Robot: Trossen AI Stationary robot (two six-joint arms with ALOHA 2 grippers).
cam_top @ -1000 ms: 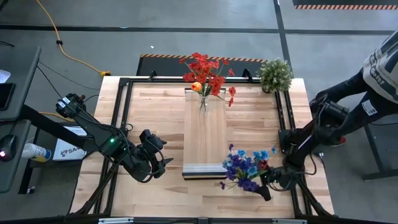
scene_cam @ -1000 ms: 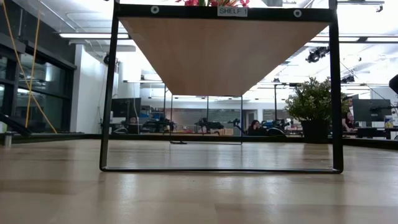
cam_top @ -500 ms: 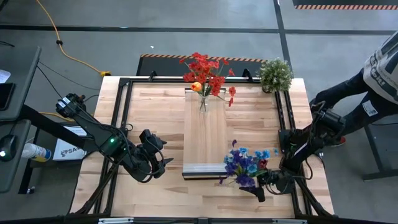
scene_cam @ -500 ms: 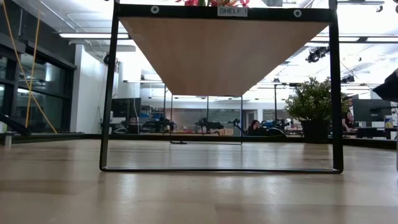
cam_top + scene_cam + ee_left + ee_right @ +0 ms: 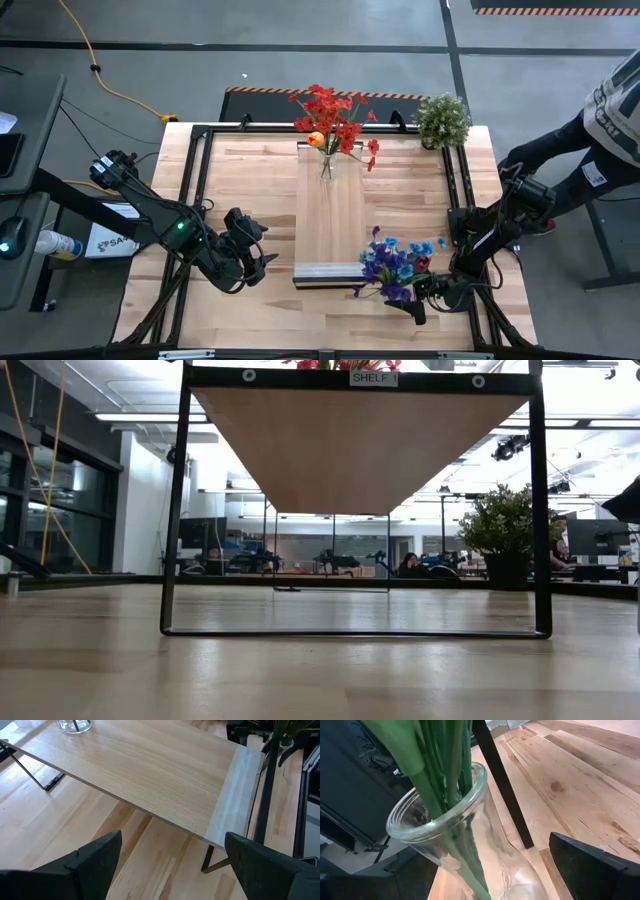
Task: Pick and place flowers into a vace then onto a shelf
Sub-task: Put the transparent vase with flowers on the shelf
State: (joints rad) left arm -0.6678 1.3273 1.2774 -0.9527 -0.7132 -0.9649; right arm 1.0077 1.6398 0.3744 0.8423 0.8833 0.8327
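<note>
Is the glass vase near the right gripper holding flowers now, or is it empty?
Holding flowers. In the right wrist view green stems go down through the glass vase mouth; from above, blue and purple heads spread over it.

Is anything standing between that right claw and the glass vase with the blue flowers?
Nothing visible does. The right gripper is open, and the clear glass vase holding the blue and purple flowers already sits between its fingers, beside the raised light wooden shelf. The left gripper waits open on the shelf's other side.

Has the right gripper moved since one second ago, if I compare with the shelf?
Yes. In the high view the right gripper, with the blue and purple flowers beside it, has shifted slightly left, toward the shelf end strip.
</note>
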